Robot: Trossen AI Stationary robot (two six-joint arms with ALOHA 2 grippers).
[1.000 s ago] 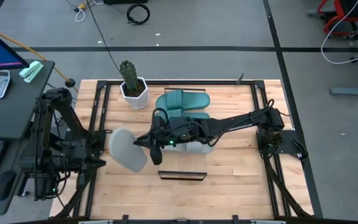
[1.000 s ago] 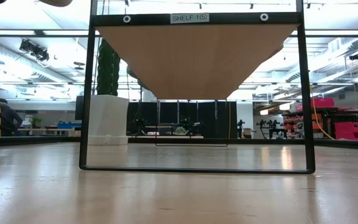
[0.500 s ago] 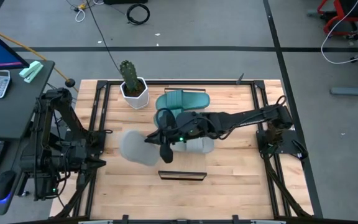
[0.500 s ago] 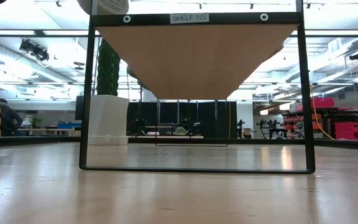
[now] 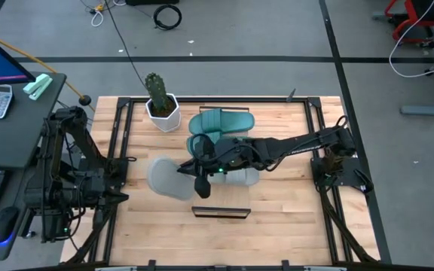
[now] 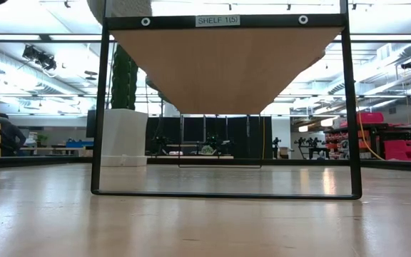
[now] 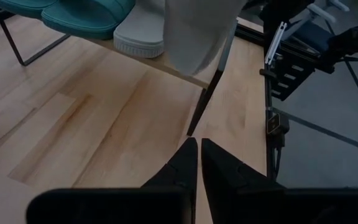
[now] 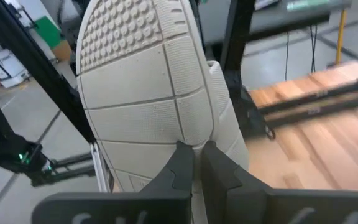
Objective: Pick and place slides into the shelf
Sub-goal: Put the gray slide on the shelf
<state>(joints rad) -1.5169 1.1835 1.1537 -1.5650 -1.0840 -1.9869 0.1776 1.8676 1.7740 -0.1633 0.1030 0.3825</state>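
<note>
My right claw (image 8: 192,152) is clamped narrow on the edge of a light grey slide (image 5: 166,179), whose dotted, grooved sole fills my right wrist view (image 8: 148,93). Seen from above, my right arm reaches leftward across the worktop (image 5: 277,218) and carries this slide out past the left end of the shelf (image 5: 219,213), clear of the planks below. In the low view only a pale rounded edge of it (image 6: 120,7) peeks in at the top, just left of the shelf's label.

The shelf itself stands in the middle of the worktop, a light-wood board in a dark frame (image 6: 227,68). On it rest two teal slides (image 5: 221,122) toward the far side and a second grey slide (image 5: 239,176) nearer, partly hidden under my right arm. My left wrist view shows the same row on the board: teal slides (image 7: 82,15) beside a grey one (image 7: 143,31), with the carried grey slide (image 7: 197,34) hanging in front of them.

My left claw (image 7: 199,152) waits at the left side of the worktop, its fingers pressed together on nothing, pointing toward the shelf's leg.

A potted cactus (image 5: 159,102) stands at the far left corner of the worktop, close beside the teal slides
</note>
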